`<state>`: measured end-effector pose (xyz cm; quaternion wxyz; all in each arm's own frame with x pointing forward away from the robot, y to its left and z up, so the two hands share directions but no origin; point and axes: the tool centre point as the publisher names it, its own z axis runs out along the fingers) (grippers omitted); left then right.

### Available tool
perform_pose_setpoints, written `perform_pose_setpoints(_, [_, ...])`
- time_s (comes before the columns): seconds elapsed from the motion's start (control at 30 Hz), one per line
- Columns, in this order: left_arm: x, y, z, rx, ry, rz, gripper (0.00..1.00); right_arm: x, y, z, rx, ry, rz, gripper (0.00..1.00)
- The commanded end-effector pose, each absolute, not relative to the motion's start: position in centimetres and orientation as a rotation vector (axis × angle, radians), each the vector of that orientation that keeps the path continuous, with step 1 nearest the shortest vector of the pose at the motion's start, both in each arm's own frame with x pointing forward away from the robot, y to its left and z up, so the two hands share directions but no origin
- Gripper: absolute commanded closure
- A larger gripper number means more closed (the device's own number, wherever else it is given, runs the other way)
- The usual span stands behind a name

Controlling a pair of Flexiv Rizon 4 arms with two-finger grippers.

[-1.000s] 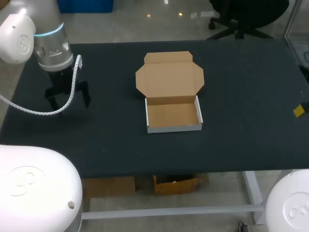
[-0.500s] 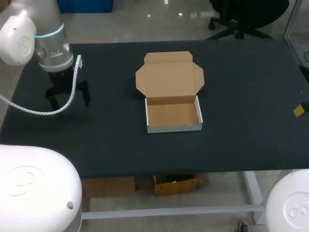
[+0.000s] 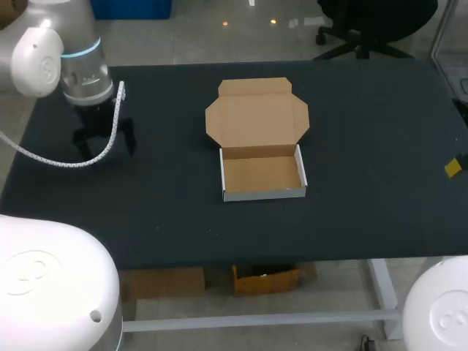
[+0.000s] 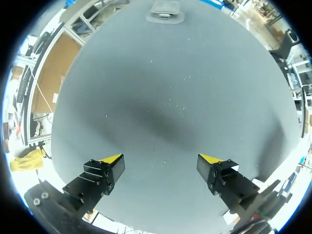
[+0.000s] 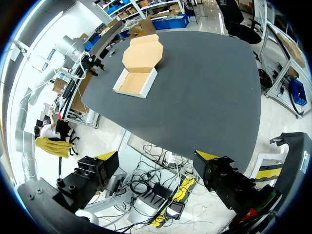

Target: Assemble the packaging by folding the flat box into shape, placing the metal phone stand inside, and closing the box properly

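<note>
The cardboard box (image 3: 262, 176) stands folded into a shallow tray at the table's middle, empty inside, white on its outer front wall. Its brown lid (image 3: 257, 110) lies open flat behind it. The right wrist view shows the same box (image 5: 136, 81) and lid (image 5: 143, 52) far ahead. My left gripper (image 3: 104, 142) hangs open over bare mat at the far left, well left of the box; its yellow tips stand wide apart (image 4: 161, 165). My right gripper (image 5: 157, 162) is open at the table's right end. I see no phone stand on the table in the head view.
The black mat (image 3: 365, 131) covers the whole table. A small grey flat thing (image 4: 165, 10) lies at the mat's far edge ahead of my left gripper; I cannot tell what it is. A white coiled cable (image 3: 66, 162) hangs from my left arm.
My left arm has shifted slightly toward the table's far side. The box and the right arm have not moved.
</note>
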<state>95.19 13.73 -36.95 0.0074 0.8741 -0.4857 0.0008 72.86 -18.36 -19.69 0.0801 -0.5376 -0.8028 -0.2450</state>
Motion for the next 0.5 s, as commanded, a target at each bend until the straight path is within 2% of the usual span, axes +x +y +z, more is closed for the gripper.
perform_pose_setpoints(0.03, [96.8,14.0,-37.5,2.733,-1.509,-0.031,0.0,72.8,-18.4,-19.5,-1.606,-2.401,-0.732,0.0])
perform_pose_setpoints(0.5, [99.7,15.9,-38.0,2.755,-1.466,-0.024,0.0,72.8,-18.4,-19.5,-1.606,-2.401,-0.732,0.0])
